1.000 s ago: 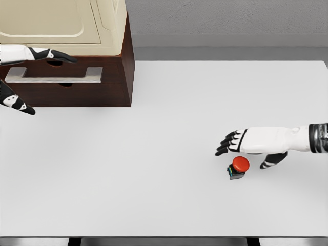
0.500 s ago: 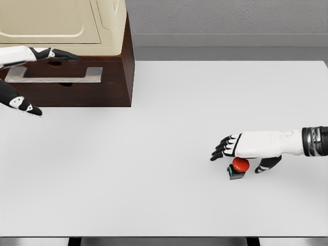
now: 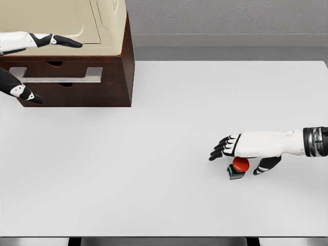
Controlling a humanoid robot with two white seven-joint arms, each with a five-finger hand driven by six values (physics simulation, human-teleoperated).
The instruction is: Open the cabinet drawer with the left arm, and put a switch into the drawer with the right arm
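- At the far left of the worktop [image 3: 169,128], the cabinet [image 3: 110,56] stands with its drawer [image 3: 77,84] apparently shut; its front sits flush, so nothing of its inside shows.
- Left hand [image 3: 31,66] brackets the metal handle [image 3: 56,77], fingers spread above and thumb below, gripping nothing that I can see.
- Right hand [image 3: 246,151] hovers flat over the switch [image 3: 238,167], fingers extended and thumb down beside it, not closed on it.
- That red-capped switch rests on the worktop at lower right, well apart from the cabinet.
- Judged from this, both steps remain: pulling the drawer out, then grasping and carrying the switch.
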